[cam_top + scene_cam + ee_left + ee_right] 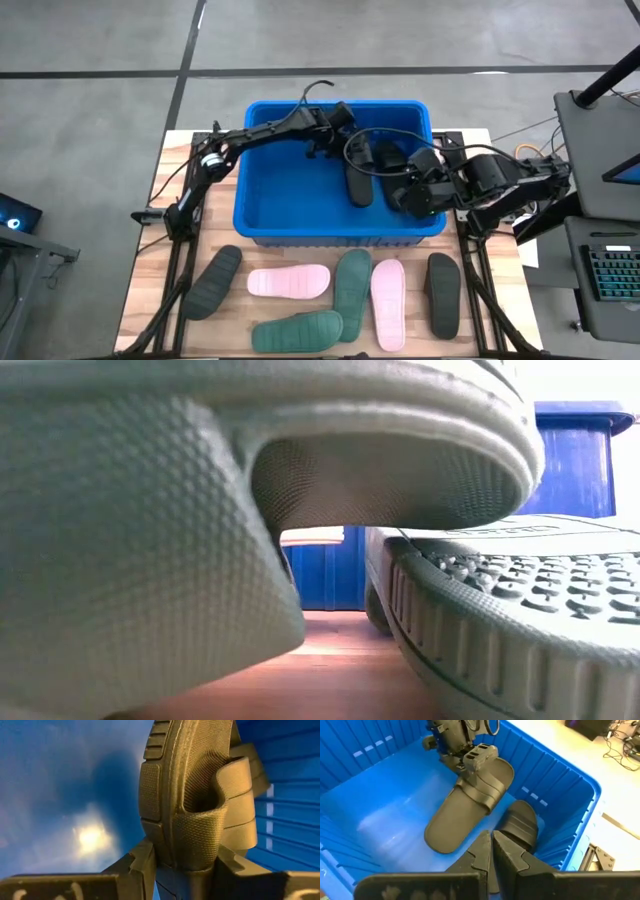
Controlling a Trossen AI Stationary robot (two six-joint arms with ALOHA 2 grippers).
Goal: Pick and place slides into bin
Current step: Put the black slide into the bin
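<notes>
Left gripper [470,762] clamps a charcoal slide [470,805] inside the bin [340,230].
No legible writing. Right gripper [491,851], fingers together, empty, reaches over the rim.

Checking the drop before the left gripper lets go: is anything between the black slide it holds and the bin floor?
Nothing visible stands in the way. The left gripper holds the black slide inside the bin, above bare blue floor. Another black slide lies beside it, and the right gripper sits near that one.
</notes>
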